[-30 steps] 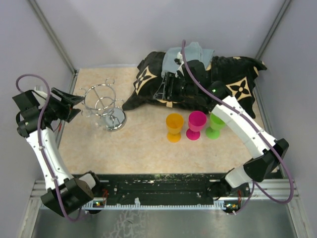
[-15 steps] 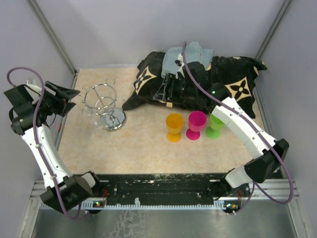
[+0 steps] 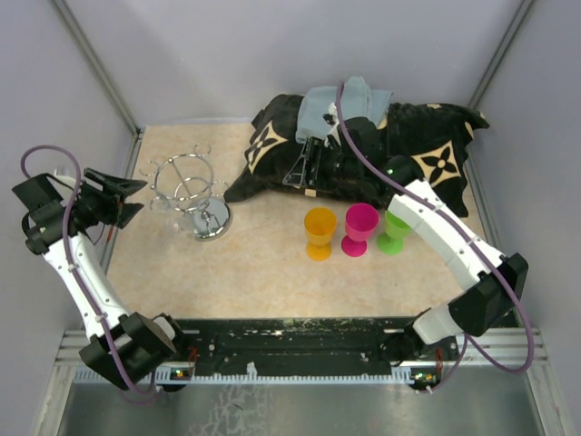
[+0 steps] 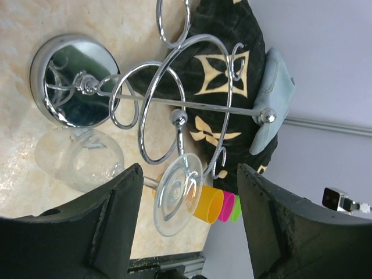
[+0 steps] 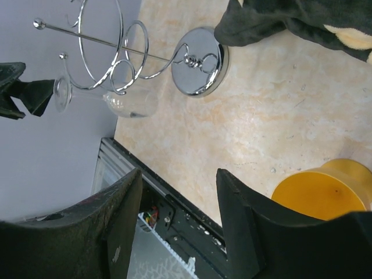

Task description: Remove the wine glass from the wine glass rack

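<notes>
Nothing done yet — wine glass [image 4: 177, 195] hangs on the rack [image 4: 75, 87], apparently untouched; my left gripper [image 3: 136, 198] and right gripper [image 5: 177, 174] both open, empty.

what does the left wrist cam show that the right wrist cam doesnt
Only the left wrist view: the pink cup, the green cup and the grey-blue cloth.
Only the right wrist view: the right gripper, open and empty.
Both: the table's front rail, the wine glass rack, the clear wine glass hanging upside down on it, the orange cup, the black patterned cloth and the left gripper, open near the glass's foot.
</notes>
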You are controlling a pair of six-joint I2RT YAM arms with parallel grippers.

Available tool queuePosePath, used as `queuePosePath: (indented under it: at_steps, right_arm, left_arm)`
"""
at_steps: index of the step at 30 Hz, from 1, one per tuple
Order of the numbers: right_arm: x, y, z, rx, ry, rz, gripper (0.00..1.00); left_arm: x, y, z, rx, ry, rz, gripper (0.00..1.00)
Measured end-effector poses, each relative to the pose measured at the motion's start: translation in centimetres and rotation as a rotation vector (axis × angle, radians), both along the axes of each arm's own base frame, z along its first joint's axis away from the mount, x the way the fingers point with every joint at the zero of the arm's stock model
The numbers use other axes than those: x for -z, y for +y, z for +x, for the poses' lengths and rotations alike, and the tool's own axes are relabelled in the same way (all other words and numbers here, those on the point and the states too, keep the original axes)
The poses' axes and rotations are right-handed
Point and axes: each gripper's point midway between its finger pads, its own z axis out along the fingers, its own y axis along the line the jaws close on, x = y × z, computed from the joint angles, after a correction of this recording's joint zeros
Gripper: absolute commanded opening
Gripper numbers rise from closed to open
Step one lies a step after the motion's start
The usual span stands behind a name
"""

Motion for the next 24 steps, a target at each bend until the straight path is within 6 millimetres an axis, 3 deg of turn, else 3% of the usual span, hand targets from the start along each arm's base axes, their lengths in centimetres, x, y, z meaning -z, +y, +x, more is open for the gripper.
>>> queuePosePath:
  at_steps: [9,17,24]
  right_arm:
    - [0.3,0.3,0.2,-0.015,0.004,0.028,0.55]
    - [1.5,0.4,0.3,-0.022,0.019,0.04,0.55]
    - [2.4,0.3,0.3,-0.023,0.042,0.04,0.55]
  left_arm:
    - [1.6,-1.4,-0.7,0.062,0.022,-0.065,0.61]
    - [1.7,-2.1,-1.6,0.093,0.033,-0.069,0.6]
    - [2.0,-3.0,-3.4,0.095,0.042,-0.056,0.6]
